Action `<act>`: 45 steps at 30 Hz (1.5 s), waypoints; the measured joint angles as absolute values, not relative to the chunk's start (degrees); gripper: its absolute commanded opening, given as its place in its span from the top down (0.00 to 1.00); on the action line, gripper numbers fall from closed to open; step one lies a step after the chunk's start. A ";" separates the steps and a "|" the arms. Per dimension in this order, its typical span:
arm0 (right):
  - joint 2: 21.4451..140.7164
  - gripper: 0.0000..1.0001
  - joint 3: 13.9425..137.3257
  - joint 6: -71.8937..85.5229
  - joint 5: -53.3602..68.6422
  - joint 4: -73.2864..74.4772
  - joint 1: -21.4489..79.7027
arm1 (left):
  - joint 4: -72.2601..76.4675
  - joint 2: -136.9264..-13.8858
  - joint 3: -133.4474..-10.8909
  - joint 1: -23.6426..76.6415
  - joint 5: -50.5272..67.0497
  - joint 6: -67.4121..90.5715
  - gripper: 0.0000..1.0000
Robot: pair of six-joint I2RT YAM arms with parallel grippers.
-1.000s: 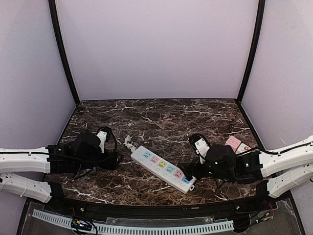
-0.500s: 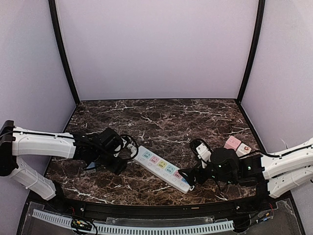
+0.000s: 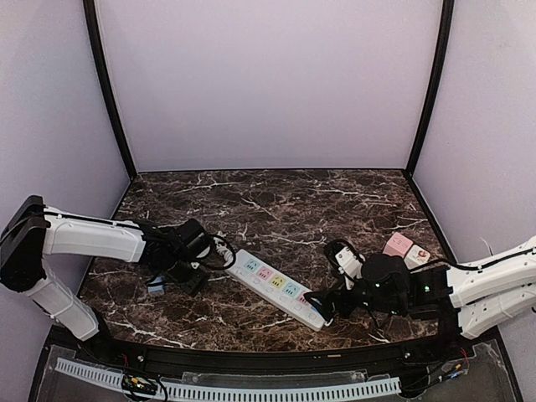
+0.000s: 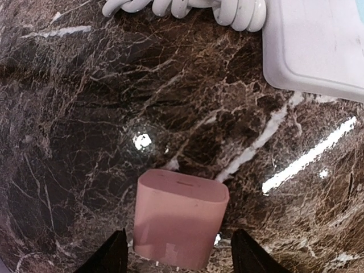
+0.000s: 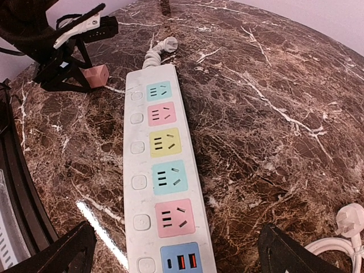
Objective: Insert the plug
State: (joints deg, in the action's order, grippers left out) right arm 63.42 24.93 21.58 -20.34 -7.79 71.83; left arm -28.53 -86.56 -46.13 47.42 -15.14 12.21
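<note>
A white power strip (image 3: 276, 285) with coloured sockets lies diagonally on the marble table; it also shows in the right wrist view (image 5: 162, 170) and as a corner in the left wrist view (image 4: 318, 51). A pink plug block (image 4: 179, 219) lies on the table between the fingers of my left gripper (image 4: 181, 259), which is open and not touching it. The block also shows in the right wrist view (image 5: 95, 75). My left gripper (image 3: 186, 272) sits just left of the strip's far end. My right gripper (image 3: 322, 303) is open, low over the strip's USB end (image 5: 182, 256).
The strip's coiled white cord (image 4: 182, 7) lies by its left end. A white plug with cable (image 3: 342, 254) and a pink-and-white block (image 3: 400, 244) lie at the right. A small bluish object (image 3: 156, 287) lies left of my left gripper. The black front rail (image 3: 268, 356) runs close by.
My left arm has come down by the strip's left end, over the pink block. My right gripper has shifted slightly forward at the strip's near end.
</note>
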 measured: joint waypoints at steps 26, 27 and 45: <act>63.86 0.01 24.60 21.63 -20.27 -8.34 71.83 | -28.64 -88.82 -47.68 46.17 -7.09 12.67 0.75; 63.90 0.01 24.60 21.71 -20.38 -8.36 71.83 | -28.62 -88.79 -47.70 46.17 -7.09 12.69 0.78; 63.29 0.01 27.64 27.90 -21.61 -5.93 71.81 | -22.90 -80.49 -48.84 54.08 -9.54 12.71 0.99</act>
